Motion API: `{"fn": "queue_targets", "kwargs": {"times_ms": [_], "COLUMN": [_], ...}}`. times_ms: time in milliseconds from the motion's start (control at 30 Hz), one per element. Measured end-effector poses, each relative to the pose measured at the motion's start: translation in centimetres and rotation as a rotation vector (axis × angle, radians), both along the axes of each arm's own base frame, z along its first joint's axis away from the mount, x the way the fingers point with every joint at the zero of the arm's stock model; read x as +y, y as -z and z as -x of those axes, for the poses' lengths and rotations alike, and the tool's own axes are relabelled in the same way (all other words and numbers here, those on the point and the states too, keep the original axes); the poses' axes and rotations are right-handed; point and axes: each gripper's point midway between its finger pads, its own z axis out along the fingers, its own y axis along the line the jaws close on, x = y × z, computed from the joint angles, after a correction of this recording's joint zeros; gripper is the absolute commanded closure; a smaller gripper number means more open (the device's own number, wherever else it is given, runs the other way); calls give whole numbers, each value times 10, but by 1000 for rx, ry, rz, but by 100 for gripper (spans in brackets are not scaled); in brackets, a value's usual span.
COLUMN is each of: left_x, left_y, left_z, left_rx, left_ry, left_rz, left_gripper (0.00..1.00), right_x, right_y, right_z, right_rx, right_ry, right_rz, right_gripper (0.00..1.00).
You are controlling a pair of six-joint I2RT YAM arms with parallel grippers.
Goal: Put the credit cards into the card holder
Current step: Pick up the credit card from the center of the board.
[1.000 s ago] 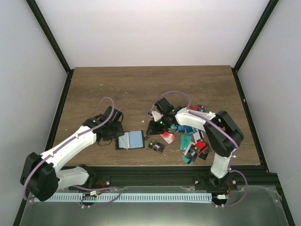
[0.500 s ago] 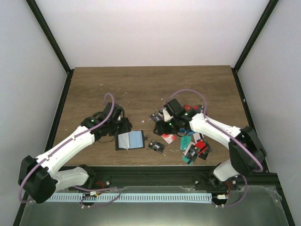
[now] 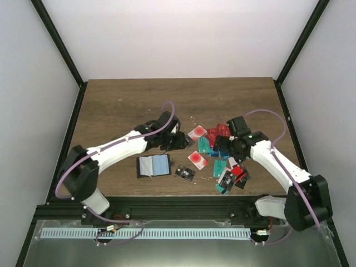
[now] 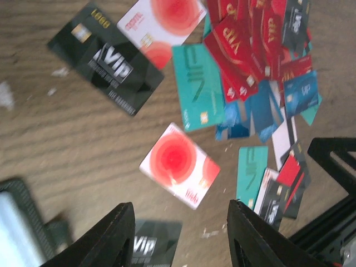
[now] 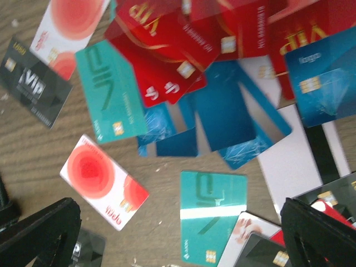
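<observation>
Brown wooden desk (image 3: 122, 105) carries the credit cards (image 3: 221, 149) in an overlapping heap right of centre, many half hidden under others; a white card with a red circle (image 4: 179, 165) lies apart. Left of them the card holder (image 3: 153, 166) lies open, cut off in the left wrist view. Near the loose card the left gripper (image 3: 177, 141) hovers released; the right gripper (image 3: 225, 146) spreads wide over the heap.

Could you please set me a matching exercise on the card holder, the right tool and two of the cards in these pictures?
1 card holder
2 right tool
3 red cards
4 black card

A overlapping in the pile
B open, empty, above cards
C lying open, pale inside up
D alone beside the card holder

Pairs: 1-C, 2-B, 3-A, 4-D
</observation>
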Motion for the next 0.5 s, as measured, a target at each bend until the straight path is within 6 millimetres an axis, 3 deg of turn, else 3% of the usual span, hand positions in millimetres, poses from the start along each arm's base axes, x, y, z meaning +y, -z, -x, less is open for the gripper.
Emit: {"fn": "queue_targets", "kwargs": {"times_ms": [167, 367, 500], "left_x": [-34, -85, -113], "left_y": [15, 38, 43], "left_z": [-31, -79, -111], "left_rx": [18, 36, 24], "left_ry": [-3, 5, 9], "left_rz": [7, 23, 62], "left_gripper": [56, 57, 57], "right_x": [-21, -28, -27], "right_y": [12, 26, 26], "right_z": [-20, -45, -57], "right_rx": [34, 68, 64], "right_ry": [76, 99, 101], "right_rz": [-61, -226, -348], "right_gripper": [1, 8, 14]}}
